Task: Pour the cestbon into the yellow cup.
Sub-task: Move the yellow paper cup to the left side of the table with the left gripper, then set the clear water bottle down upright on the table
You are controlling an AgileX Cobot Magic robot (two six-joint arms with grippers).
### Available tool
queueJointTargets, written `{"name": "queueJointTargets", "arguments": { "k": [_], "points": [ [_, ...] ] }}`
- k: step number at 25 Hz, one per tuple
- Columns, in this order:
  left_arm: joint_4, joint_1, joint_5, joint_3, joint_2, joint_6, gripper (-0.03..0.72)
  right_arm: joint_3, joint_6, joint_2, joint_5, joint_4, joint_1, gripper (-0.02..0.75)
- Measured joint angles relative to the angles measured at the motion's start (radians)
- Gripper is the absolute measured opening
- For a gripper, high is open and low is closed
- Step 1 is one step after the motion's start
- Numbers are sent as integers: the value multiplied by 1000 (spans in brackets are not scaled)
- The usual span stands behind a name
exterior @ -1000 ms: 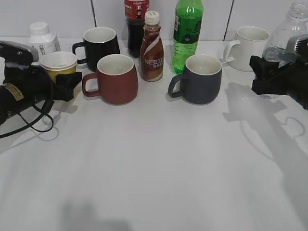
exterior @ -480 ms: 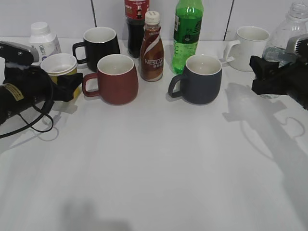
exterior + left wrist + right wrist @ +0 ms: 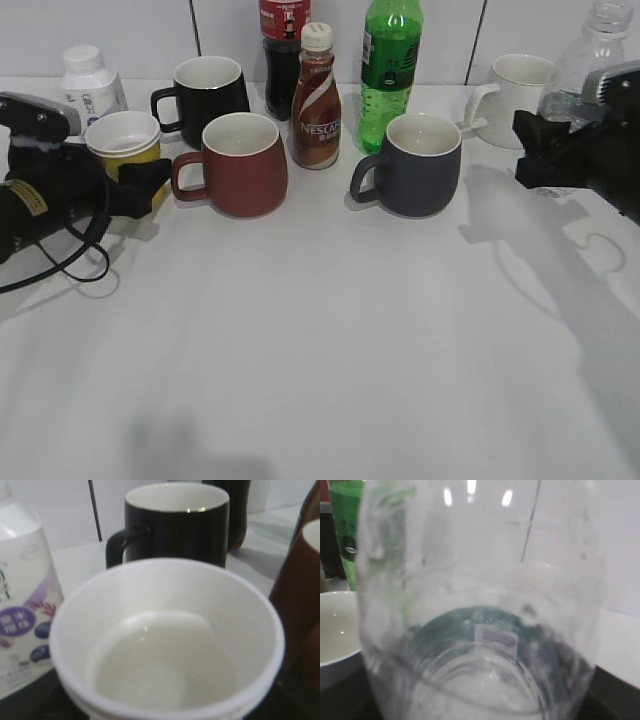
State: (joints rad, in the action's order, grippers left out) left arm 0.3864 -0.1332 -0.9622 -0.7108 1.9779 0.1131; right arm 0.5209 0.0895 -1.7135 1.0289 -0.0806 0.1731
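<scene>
The left end effector [image 3: 140, 185] is open around the small yellow paper cup [image 3: 124, 140], left of the brown-red mug [image 3: 240, 163]; far right, the right end effector [image 3: 545, 150] grasps the clear ribbed plastic water bottle [image 3: 590, 50].

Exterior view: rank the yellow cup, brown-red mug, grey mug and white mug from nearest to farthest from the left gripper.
1. Yellow cup, at the left gripper itself, far left.
2. Brown-red mug, just to the right of the cup.
3. Grey mug, right of centre.
4. White mug, back right, beside the right arm.
</scene>
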Motion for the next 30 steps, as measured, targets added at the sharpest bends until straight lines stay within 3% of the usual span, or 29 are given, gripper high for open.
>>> {"name": "queueJointTargets", "arguments": {
  "k": [14,28,30],
  "points": [
    [-17,0,9,71,-69,0,601,128,15,-185,-16,16,0,472],
    [-20,0,26,118,-83,0,601,137,-40,-264,21,81,0,472],
    [-26,0,5,144,-102,0,601,137,-44,-265,21,86,0,516]
  ]
}}
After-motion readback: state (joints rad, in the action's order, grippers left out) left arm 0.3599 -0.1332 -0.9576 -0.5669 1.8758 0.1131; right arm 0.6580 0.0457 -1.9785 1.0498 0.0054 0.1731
